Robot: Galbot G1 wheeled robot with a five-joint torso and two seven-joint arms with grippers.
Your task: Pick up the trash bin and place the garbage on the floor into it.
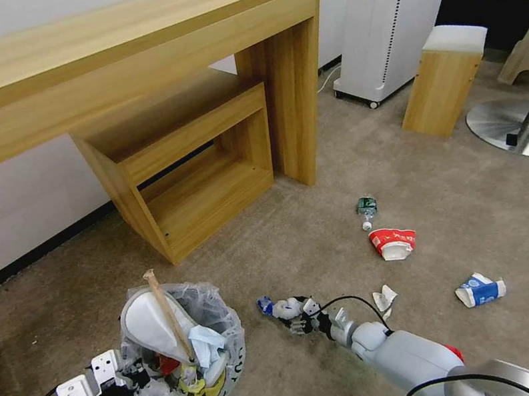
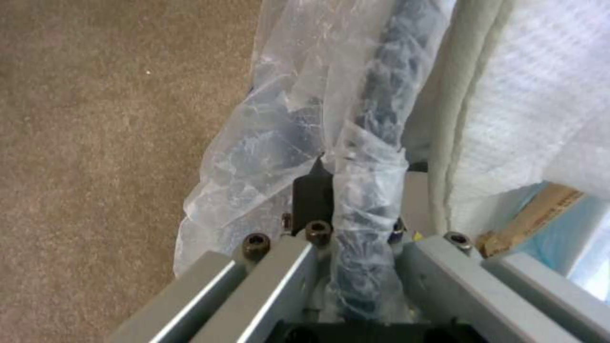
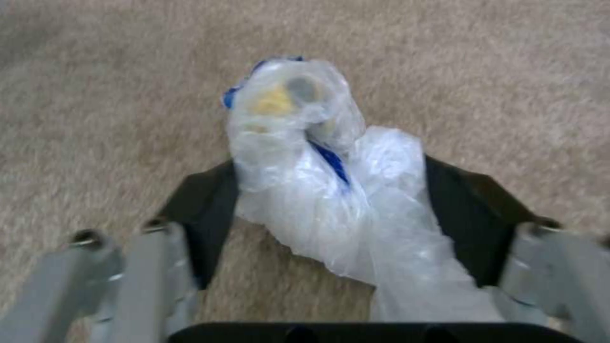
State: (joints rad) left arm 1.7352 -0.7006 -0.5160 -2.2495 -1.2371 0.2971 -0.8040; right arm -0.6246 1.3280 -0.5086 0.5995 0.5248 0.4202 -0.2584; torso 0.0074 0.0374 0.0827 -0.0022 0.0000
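Left gripper (image 1: 123, 382) clamped on the bag-lined rim of the trash bin (image 1: 220, 317), jaws narrow on it, one finger (image 2: 312, 197) pressed against the plastic. Inside the bin: white slipper (image 1: 147, 322), wooden stick (image 1: 168, 315), coloured wrappers. Beside the bin on the beige carpet (image 1: 284, 235), right gripper (image 1: 294, 308), jaws closing around a crumpled clear plastic wrapper (image 3: 318, 190). Past the bin, crumpled paper (image 1: 385, 299), blue-white carton (image 1: 480, 289), red-white paper bowl (image 1: 394, 242), green-label bottle (image 1: 366, 209).
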